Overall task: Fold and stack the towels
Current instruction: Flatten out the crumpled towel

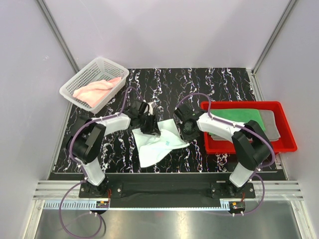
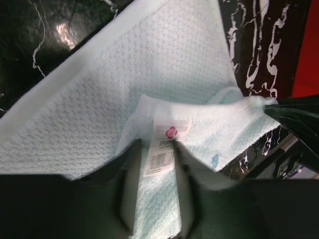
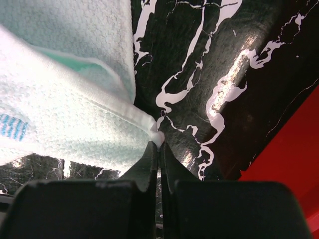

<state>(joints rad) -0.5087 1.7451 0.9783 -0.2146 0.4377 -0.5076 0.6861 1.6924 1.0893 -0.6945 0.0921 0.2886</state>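
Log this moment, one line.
left hand: open astride mint towel; right hand: shut on its corner; green towel, grey towel: red tray; pink towel: basket

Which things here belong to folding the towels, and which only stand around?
For the job: mint towel, green towel, grey towel, pink towel, white basket, red tray.
Only standing around: nothing.

Both our arms bend inward; the left gripper (image 2: 157,147) has its jaws astride the pale towel (image 2: 149,74), the right gripper (image 3: 159,143) pinches its corner tight.
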